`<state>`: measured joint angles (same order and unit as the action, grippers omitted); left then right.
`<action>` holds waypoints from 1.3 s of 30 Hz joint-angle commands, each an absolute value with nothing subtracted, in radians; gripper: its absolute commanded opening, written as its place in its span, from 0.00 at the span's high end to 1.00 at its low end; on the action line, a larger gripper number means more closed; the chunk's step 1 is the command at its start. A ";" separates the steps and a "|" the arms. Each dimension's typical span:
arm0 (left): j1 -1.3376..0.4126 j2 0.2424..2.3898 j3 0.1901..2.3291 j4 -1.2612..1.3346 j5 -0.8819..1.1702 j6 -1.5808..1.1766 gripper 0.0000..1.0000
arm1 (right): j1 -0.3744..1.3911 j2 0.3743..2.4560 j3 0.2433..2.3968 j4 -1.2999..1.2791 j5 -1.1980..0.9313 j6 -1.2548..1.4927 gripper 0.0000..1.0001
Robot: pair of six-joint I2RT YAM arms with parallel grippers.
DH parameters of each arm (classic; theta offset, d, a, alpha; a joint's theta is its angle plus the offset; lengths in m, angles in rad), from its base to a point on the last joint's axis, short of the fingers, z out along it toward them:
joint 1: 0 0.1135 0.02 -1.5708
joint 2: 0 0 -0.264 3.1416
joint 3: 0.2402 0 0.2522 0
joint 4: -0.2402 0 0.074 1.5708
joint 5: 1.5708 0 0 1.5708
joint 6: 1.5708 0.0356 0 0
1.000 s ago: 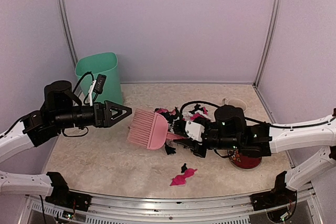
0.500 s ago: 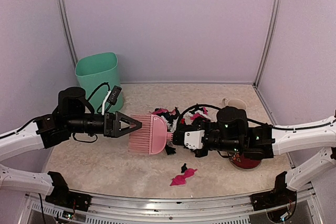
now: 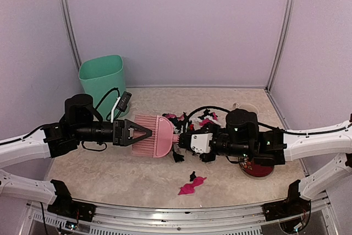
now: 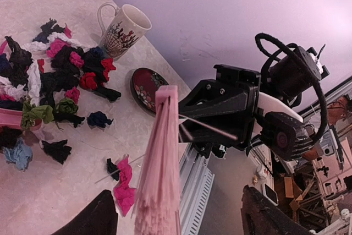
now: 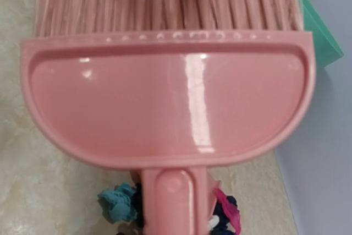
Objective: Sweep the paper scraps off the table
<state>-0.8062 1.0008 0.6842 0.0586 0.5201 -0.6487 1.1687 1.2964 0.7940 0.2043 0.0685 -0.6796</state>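
Passing pink brush (image 3: 160, 142) across, it seems | right fingers (image 3: 185, 139) clamped on its handle | left fingers (image 4: 93, 221) apart astride its bristles, likely to take it | paper scraps (image 3: 208, 120) on desk (image 3: 104, 169) near brush handle

The marbled table (image 3: 110, 169) is carrying a heap of paper scraps (image 4: 71, 75) at its middle, one magenta scrap (image 3: 191, 186) lying apart near the front rail (image 3: 165, 213); a green bin (image 3: 102, 78) is standing back left, a mug (image 4: 124, 28) and dark red saucer (image 4: 146, 87) sitting at right
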 commanded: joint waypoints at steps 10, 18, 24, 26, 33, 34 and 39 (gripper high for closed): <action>-0.812 1.050 0.683 0.143 0.540 -0.639 0.61 | 1.179 1.304 0.842 0.194 0.099 -0.646 1.00; -0.811 1.042 0.693 0.139 0.536 -0.625 0.98 | 1.178 1.303 0.845 0.175 0.099 -0.615 1.00; -0.811 1.023 0.689 0.136 0.517 -0.625 1.00 | 1.178 1.271 0.821 0.203 0.081 -0.591 0.83; -0.810 1.014 0.689 0.134 0.507 -0.623 1.00 | 1.178 1.252 0.808 0.218 0.072 -0.579 0.63; -0.789 0.982 0.693 0.129 0.478 -0.607 1.00 | 1.134 1.182 0.798 0.182 0.017 -0.436 0.23; -0.783 0.978 0.693 0.131 0.480 -0.601 1.00 | 1.109 1.172 0.803 0.165 0.000 -0.394 0.22; -0.774 0.956 0.670 0.167 0.483 -0.560 1.00 | 1.017 1.117 0.797 0.150 -0.124 -0.157 0.21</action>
<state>-0.7837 0.9863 0.6838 0.1127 0.4892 -0.6106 1.0740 1.1679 0.7986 0.1673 -0.0067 -0.3824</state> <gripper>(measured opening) 0.008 0.782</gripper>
